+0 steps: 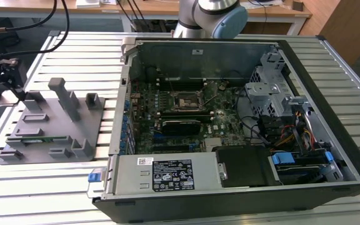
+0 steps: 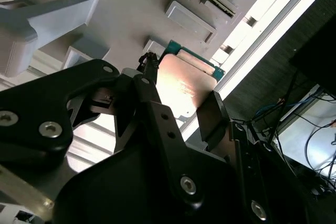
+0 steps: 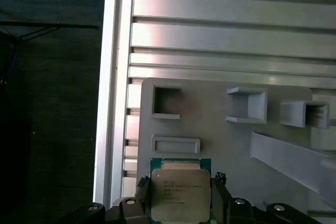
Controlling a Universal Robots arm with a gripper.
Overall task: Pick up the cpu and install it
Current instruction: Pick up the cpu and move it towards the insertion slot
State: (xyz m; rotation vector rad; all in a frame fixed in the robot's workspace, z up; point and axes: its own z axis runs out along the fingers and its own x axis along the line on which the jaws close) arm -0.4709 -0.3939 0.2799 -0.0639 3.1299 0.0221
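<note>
The cpu (image 3: 177, 191) is a small square chip with a pale metal top and a green edge. It sits between the two black fingers of my gripper (image 3: 179, 195), which is shut on its opposite sides. The second wrist view shows the cpu (image 2: 184, 85) clamped between one finger (image 2: 150, 80) and the other. In the exterior view my gripper (image 1: 8, 91) hangs over the left end of the grey plastic fixture (image 1: 55, 126), and the cpu (image 1: 7, 96) is a pale patch below it. The motherboard socket (image 1: 184, 101) lies inside the open computer case, near the exterior view's middle.
The open computer case (image 1: 330, 93) takes up the middle and right of the slatted metal table (image 1: 36, 187). The fixture carries upright posts (image 1: 64, 96) and a green memory stick (image 1: 42, 138). The table edge and dark floor (image 3: 52, 103) lie just beside the gripper.
</note>
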